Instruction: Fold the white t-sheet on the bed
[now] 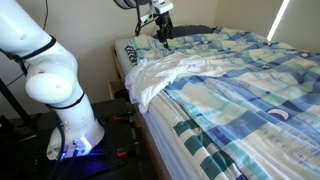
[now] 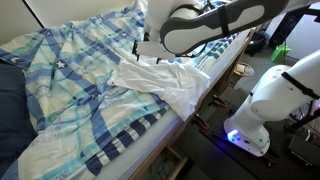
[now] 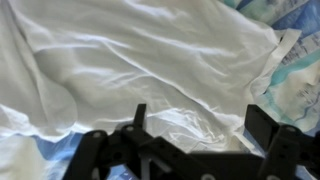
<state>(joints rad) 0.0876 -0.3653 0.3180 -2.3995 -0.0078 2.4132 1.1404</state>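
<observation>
Gripper (image 3: pixel 200 118) status: jaws released and spread wide, with nothing between them. In the wrist view the two fingers (image 3: pixel 138 115) enter from 6 o'clock. The white sheet (image 3: pixel 150 60) fills the frame beneath them from 9 o'clock through 12 o'clock to 2 o'clock. Whether the fingertips touch the cloth cannot be told. A strip of the blue plaid bed cover (image 3: pixel 300 70) shows at 3 o'clock.

Sheet location: the white sheet lies crumpled and unfolded on the bed cover, at the mattress edge nearest the robot base (image 1: pixel 75 130). In both exterior views one part of it hangs over that edge toward the floor, and the rest spreads in loose wrinkles across the cover.

Arm position: in an exterior view the gripper (image 1: pixel 163 30) hangs at 12 o'clock of the sheet (image 1: pixel 165 72), pointing down at the end of the cloth farthest from the base. In an exterior view the arm (image 2: pixel 205 25) reaches in from 2 o'clock and covers most of the gripper; the sheet (image 2: pixel 165 82) lies just below it, near the frame centre.

Base: a blue light glows at its foot in both exterior views.
</observation>
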